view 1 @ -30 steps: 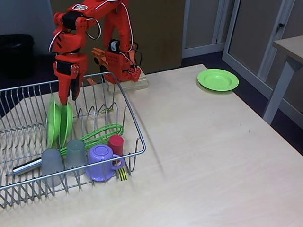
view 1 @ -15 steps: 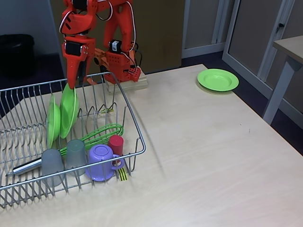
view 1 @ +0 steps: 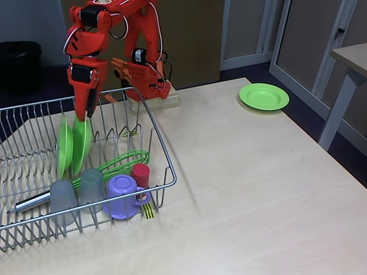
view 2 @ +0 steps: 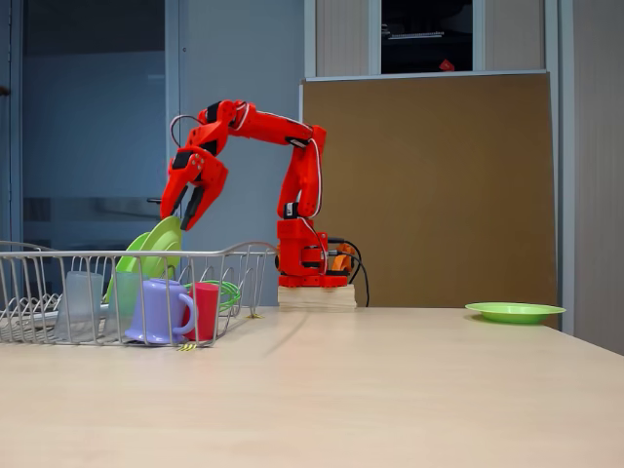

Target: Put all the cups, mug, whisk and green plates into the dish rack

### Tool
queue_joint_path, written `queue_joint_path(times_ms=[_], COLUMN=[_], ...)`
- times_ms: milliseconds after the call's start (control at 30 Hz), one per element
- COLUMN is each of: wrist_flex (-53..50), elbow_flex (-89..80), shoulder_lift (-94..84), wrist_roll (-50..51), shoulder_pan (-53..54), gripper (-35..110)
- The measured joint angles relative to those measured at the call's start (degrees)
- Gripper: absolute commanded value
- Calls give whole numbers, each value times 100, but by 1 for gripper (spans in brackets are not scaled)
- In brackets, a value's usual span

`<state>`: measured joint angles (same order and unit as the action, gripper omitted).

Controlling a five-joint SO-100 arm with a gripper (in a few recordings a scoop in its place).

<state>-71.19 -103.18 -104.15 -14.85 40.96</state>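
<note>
Both fixed views have the dish rack at the left of the table. Inside it, from the left, two green plates stand on edge between the prongs, the left plate close beside the right plate. Below them along the front wire sit two grey cups, then the purple mug and the red cup, with the green whisk lying slanted behind them, its silver handle toward the left. The orange gripper hangs pointing down over the top rim of the right plate; its jaws are parted, and whether they touch the rim I cannot tell. Behind the rack, the arm's base rests on a wooden block. Far to the right, well apart from the rack, a third green plate lies flat on the table.
</note>
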Motion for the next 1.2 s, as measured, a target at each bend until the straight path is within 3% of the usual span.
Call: queue_joint_path(times_ms=[433, 767, 967, 1200], wrist_flex=[255, -158, -1134, -1503], elbow_flex=[-26, 360, -62, -686], shoulder_lift=[642, 281, -879, -1608], wrist_roll=[-527, -773, 703, 4201], shoulder_pan=[299, -141, -1767, -4597], gripper=[33, 31, 25, 24])
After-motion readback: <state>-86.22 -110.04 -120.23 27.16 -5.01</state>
